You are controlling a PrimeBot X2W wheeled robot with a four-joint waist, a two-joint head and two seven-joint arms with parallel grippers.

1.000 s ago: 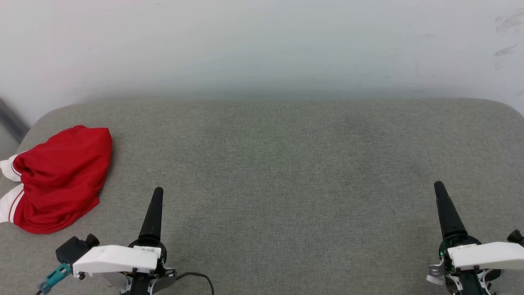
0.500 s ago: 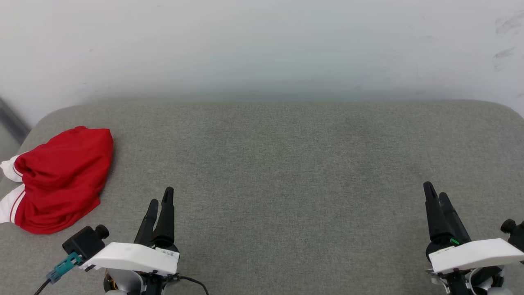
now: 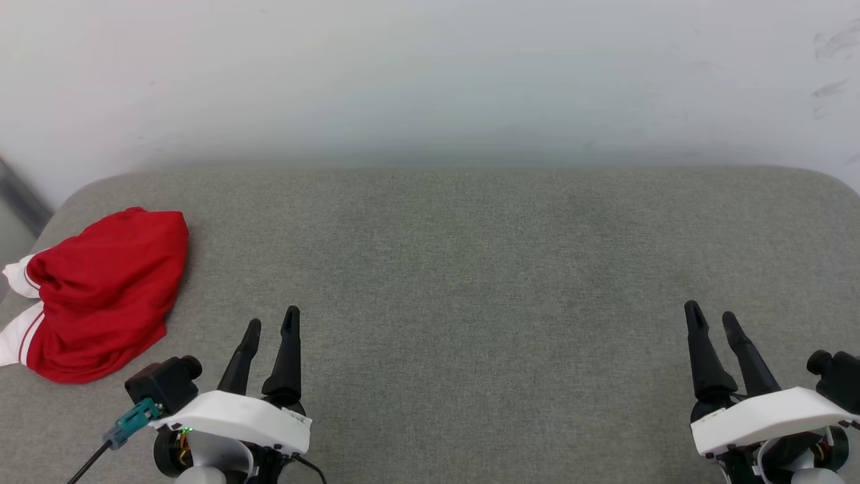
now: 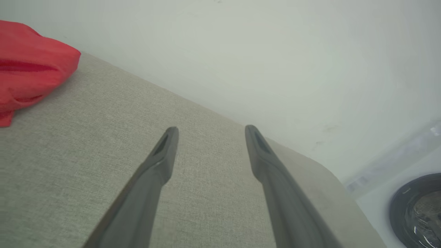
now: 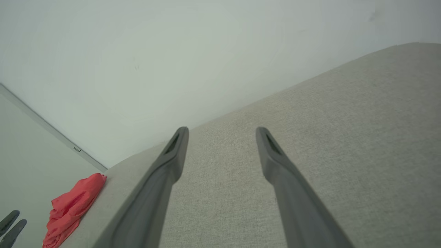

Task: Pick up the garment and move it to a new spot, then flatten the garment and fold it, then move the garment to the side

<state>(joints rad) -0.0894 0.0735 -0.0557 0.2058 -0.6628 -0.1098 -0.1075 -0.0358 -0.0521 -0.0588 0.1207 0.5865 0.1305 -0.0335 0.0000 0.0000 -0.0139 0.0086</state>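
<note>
While the grey fabric-covered worktop (image 3: 470,269), rounded at its corners, meets a plain white wall (image 3: 430,81), the garment (image 3: 101,296) lies bunched at its left end, apart from the left claw (image 3: 273,316) and right claw (image 3: 710,311), both spread and empty.

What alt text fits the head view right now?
A crumpled red garment with white sleeve trim lies at the left edge of a grey fabric surface. The left gripper and right gripper, both open, sit near the bottom corners, holding nothing. A pale wall stands behind.
</note>
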